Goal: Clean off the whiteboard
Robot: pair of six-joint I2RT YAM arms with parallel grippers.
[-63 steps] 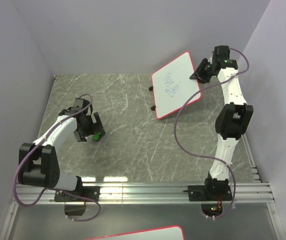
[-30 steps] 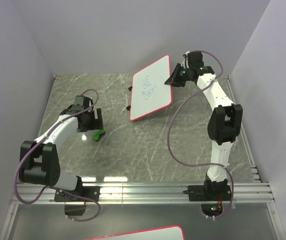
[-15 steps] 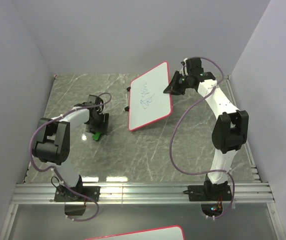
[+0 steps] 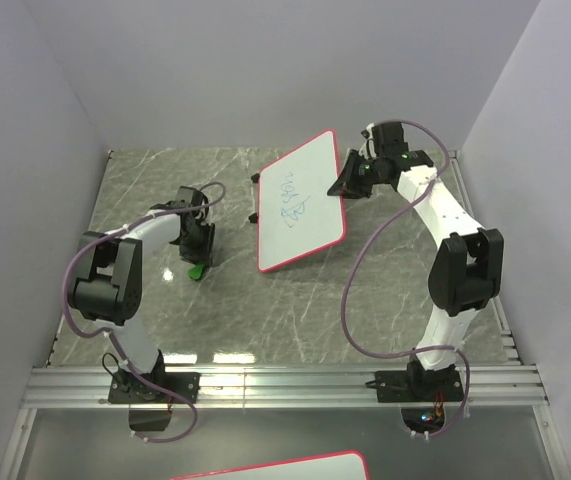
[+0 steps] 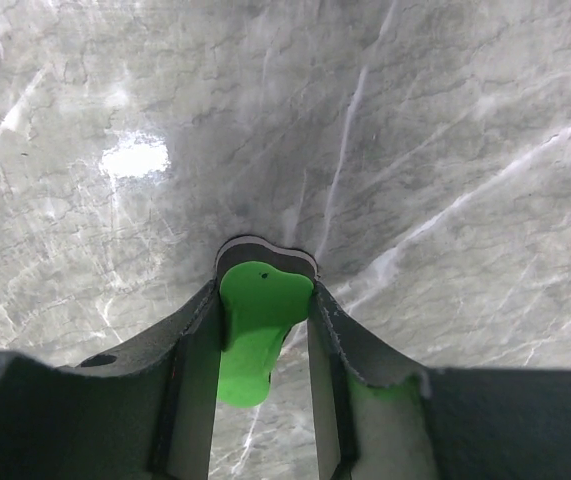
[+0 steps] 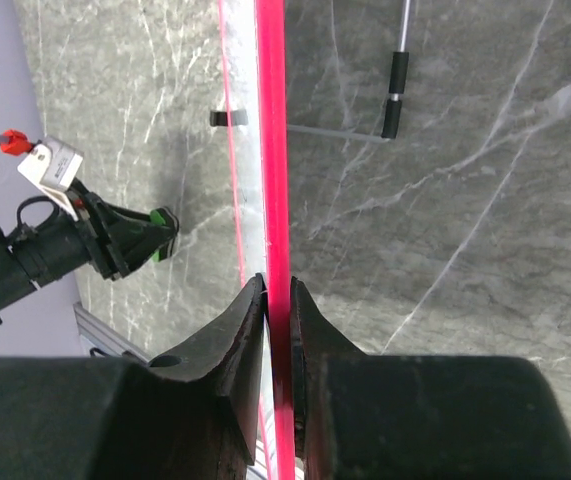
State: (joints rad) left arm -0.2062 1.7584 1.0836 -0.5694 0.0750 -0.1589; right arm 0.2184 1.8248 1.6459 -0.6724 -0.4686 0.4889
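Note:
The whiteboard (image 4: 300, 200), white with a red-pink rim and blue scribbles, hangs tilted above the middle of the table. My right gripper (image 4: 343, 184) is shut on its right edge; in the right wrist view the red rim (image 6: 275, 150) runs edge-on between the fingers of that gripper (image 6: 277, 290). A green eraser (image 5: 255, 325) with a dark felt base sits between the fingers of my left gripper (image 5: 263, 290), which is shut on it. From above, the left gripper (image 4: 196, 258) stands on the table at the left with the green eraser (image 4: 195, 270) at its tip.
The board's black-tipped wire feet (image 6: 395, 92) stick out under it. Grey walls close the table on three sides. An aluminium rail (image 4: 285, 385) runs along the near edge.
My left gripper came down over the eraser and closed on it. The right arm swung the whiteboard leftward toward the middle of the table.

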